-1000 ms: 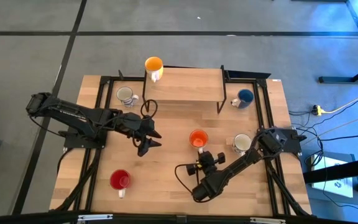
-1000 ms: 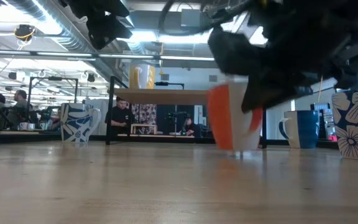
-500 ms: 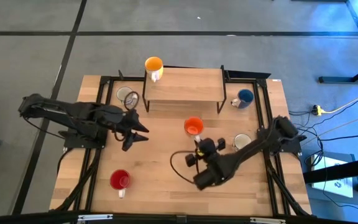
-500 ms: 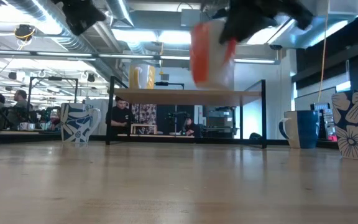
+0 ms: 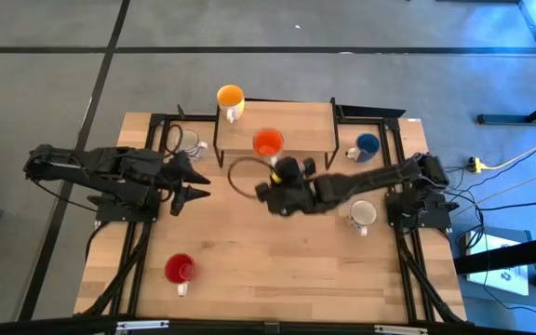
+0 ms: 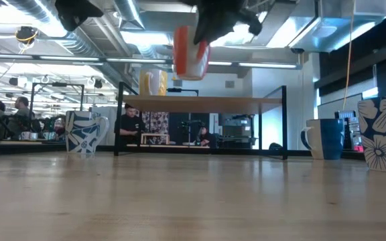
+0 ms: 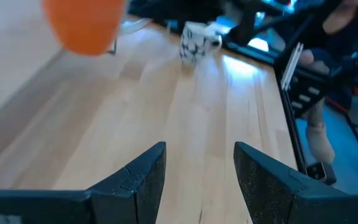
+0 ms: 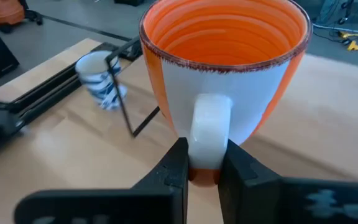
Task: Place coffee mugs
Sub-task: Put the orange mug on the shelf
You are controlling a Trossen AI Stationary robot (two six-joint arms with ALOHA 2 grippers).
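Lifted off the worktop (image 5: 249,251) since a second ago, the orange mug (image 5: 267,142) now hangs over the shelf's (image 5: 296,130) near edge, its handle pinched between the right fingers (image 8: 178,163). Nearest, the red mug (image 5: 180,269) stands alone with bare wood around it. Left gripper (image 5: 196,185) waits half spread over open wood. Farther back, the yellow mug (image 5: 230,97) sits on the shelf's left corner.
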